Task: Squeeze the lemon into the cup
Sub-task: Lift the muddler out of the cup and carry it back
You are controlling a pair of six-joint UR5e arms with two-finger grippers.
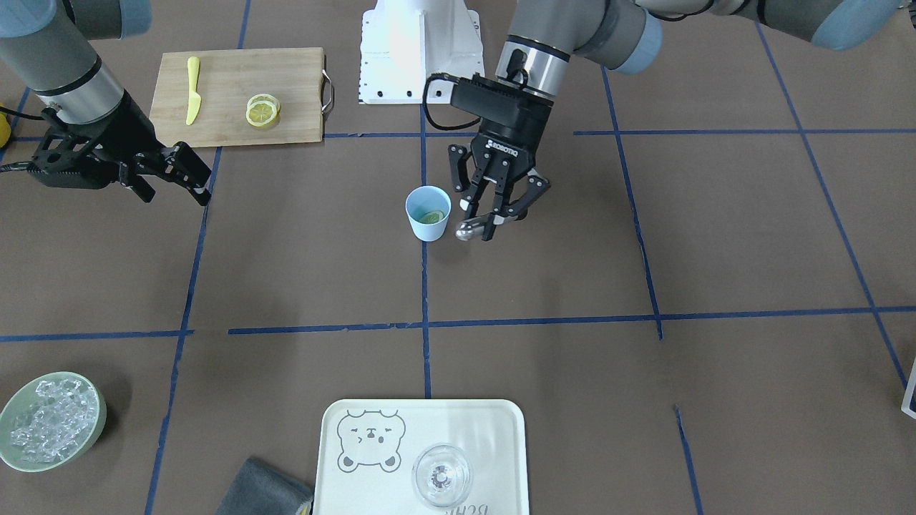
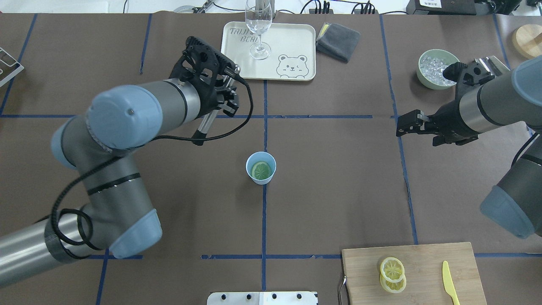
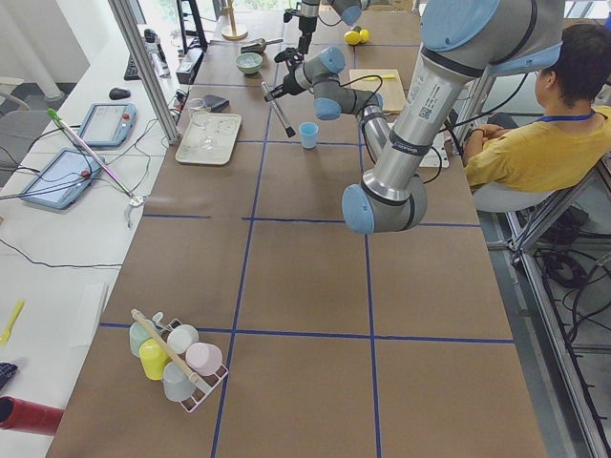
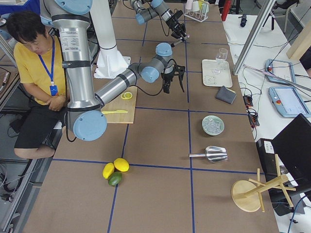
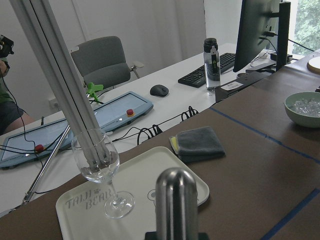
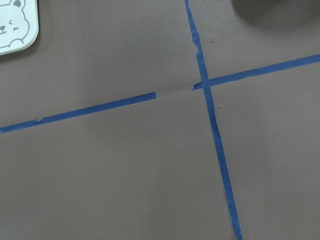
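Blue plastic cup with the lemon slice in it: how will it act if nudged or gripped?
The small light-blue plastic cup is probably light: thin plastic, only a lemon slice inside. It tapers to a narrower base, so a push near the rim likely tips it. Smooth walls may slip in a pinch.

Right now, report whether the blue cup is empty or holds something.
Not empty. The cup stands upright with a lemon slice lying flat on its bottom, clear in the overhead view.

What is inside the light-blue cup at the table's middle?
One lemon slice lies in the bottom of the cup. It covers most of the floor, so any juice beneath it cannot be seen.
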